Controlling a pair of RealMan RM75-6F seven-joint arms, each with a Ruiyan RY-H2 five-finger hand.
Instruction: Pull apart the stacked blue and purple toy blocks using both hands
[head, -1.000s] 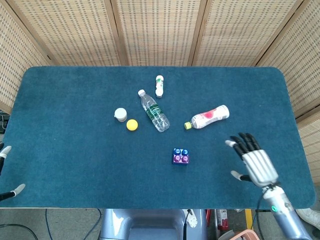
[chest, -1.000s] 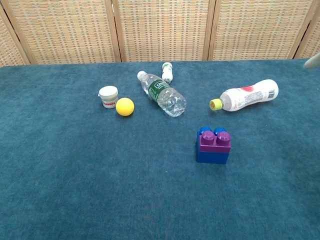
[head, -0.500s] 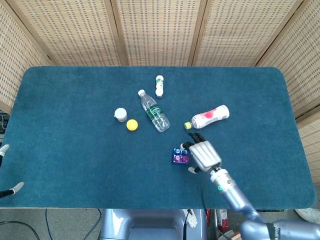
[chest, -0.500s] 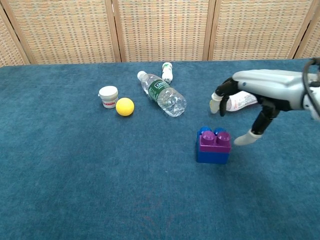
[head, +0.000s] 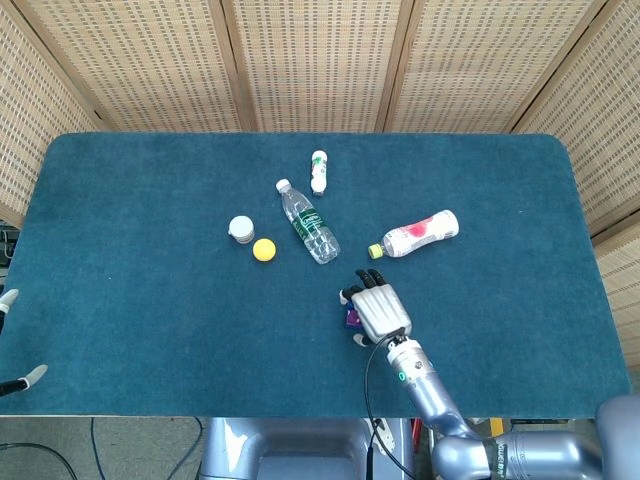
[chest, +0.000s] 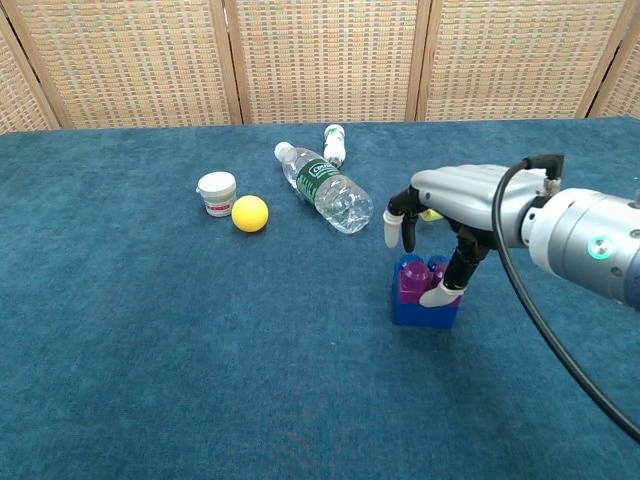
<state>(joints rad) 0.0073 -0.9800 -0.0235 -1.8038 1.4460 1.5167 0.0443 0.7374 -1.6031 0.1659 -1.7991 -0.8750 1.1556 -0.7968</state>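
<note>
The stacked blocks stand on the blue table, a purple block (chest: 413, 281) on top of a blue block (chest: 424, 313). In the head view only a sliver of the purple block (head: 351, 318) shows beside my right hand (head: 377, 311). My right hand (chest: 462, 193) arches over the stack, palm down. Its thumb (chest: 440, 292) touches the purple block's right front, while its fingers (chest: 393, 226) hang just above the stack's far left side, not closed on it. Only the spread fingertips of my left hand (head: 30, 379) show, at the table's far left edge, holding nothing.
A clear water bottle (chest: 328, 190) lies behind the stack, with a small white bottle (chest: 334, 143) beyond it. A white and pink bottle (head: 418, 234) lies to the right. A white jar (chest: 216, 193) and a yellow ball (chest: 250, 213) sit to the left.
My right hand has swept in from the table's right front to over the stack, and its thumb now touches the purple block. The left hand and the blocks have stayed put.
</note>
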